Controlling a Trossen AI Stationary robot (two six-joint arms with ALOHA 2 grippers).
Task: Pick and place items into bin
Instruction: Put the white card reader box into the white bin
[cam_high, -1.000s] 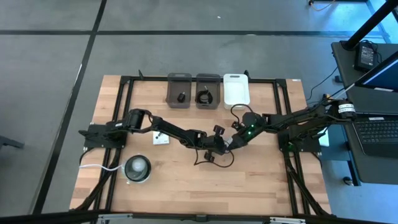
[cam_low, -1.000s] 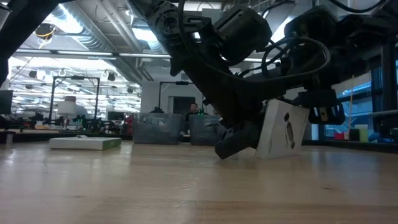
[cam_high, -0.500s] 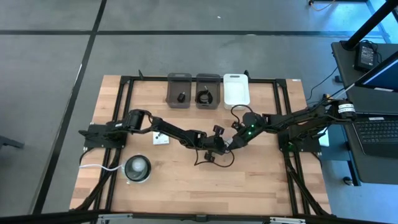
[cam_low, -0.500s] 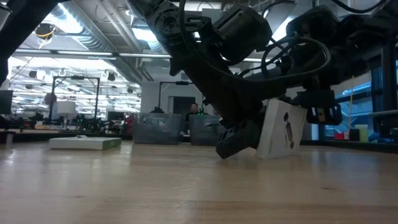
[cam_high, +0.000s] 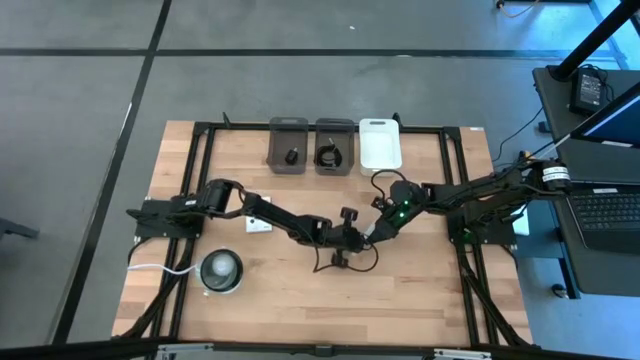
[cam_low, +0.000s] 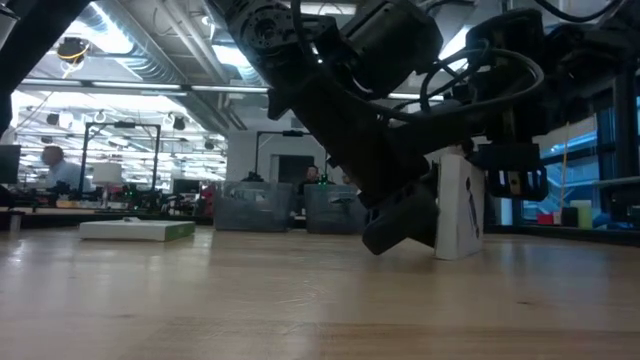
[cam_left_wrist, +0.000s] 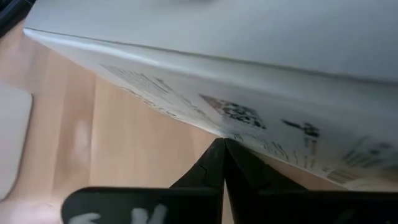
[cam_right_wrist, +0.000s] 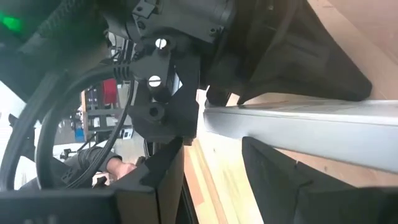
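A flat white packet with dark print (cam_low: 461, 206) stands nearly upright on its lower edge near the table's middle, between my two grippers (cam_high: 366, 233). My left gripper (cam_low: 400, 222) is shut, its tips against the packet's printed face (cam_left_wrist: 249, 93). My right gripper (cam_low: 505, 172) is at the packet's top, part open. A second white packet (cam_high: 258, 222) lies flat on the table near the left arm. The tiny black block (cam_high: 290, 156) and the coiled black cable (cam_high: 330, 155) lie inside two dark bins at the far edge. My left gripper touches the packet's printed face low down (cam_left_wrist: 231, 134) with its shut fingertips (cam_left_wrist: 219, 163), coming slanting down from the table's left. My right gripper reaches, open, to the packet's upper edge (cam_right_wrist: 292, 124) from the table's right. The packet is near upright, with its lower edge (cam_low: 458, 254) on the table.
A white bin (cam_high: 380, 145) sits to the right of the two dark bins (cam_high: 289, 133) at the far edge. A round grey-white disc (cam_high: 221, 270) with a white cord lies near the front left. Bare wood lies near the front edge.
The packet has tipped from a lean to nearly upright, its lower edge staying on the table. My left gripper has moved a little toward the table's front along with it.
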